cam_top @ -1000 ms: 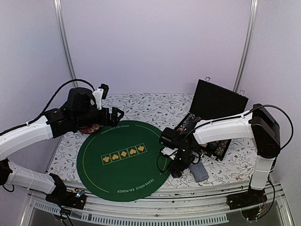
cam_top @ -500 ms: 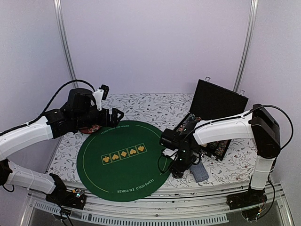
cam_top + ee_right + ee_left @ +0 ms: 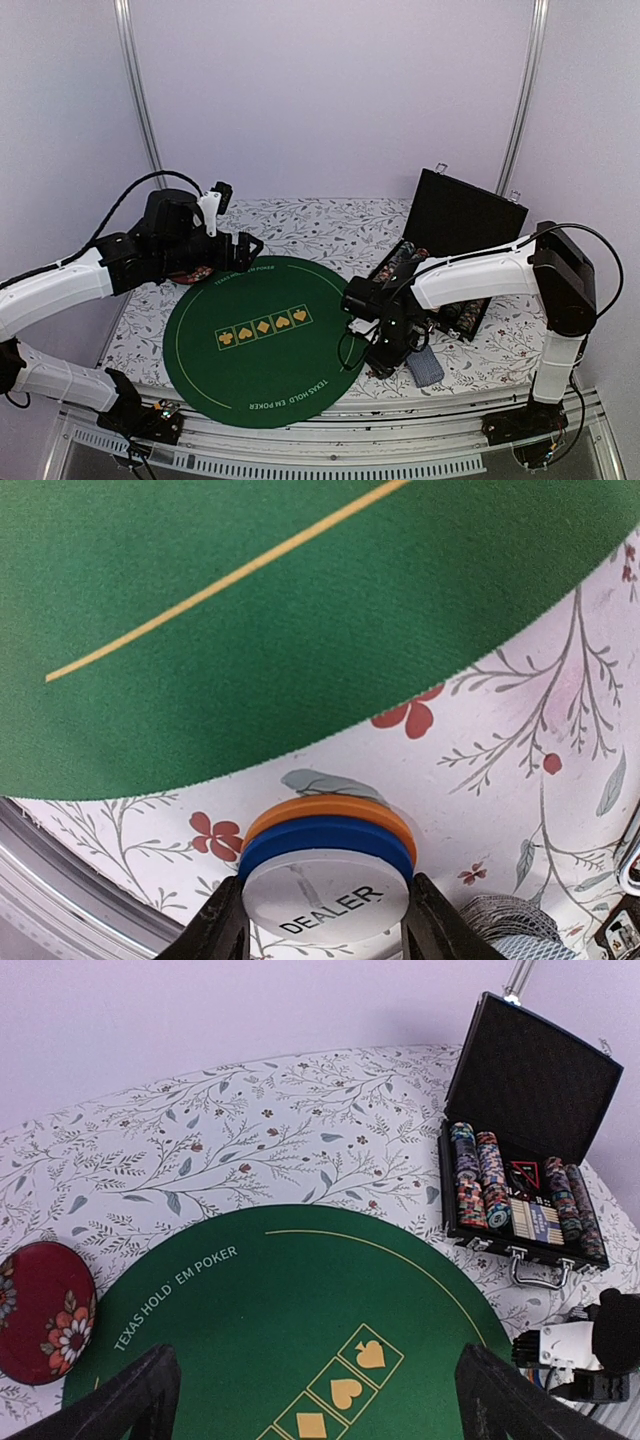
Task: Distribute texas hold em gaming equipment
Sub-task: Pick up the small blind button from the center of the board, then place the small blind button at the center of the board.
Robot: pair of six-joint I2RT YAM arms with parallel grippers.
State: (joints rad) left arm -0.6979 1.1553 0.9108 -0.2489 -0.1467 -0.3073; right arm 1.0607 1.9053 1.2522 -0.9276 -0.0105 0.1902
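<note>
**Kid:** What is the right gripper doing?
**Friend:** Its two fingers squeeze a little pile of buttons from both sides. The white one on top says DEALER, then comes blue, then orange

**Kid:** Where is the pile?
**Friend:** Right between the fingers, with the flowery cloth under it. The green mat starts just ahead of the fingertips

**Kid:** And the left gripper?
**Friend:** Its fingers are spread wide with nothing between them. It hangs above the mat

**Kid:** Where are the other game things?
**Friend:** Ahead of those fingers, off to the right, a black case stands open. Rows of poker chips lie in it, with cards beside them. A red disc lies by the left finger, at the mat's edge
</note>
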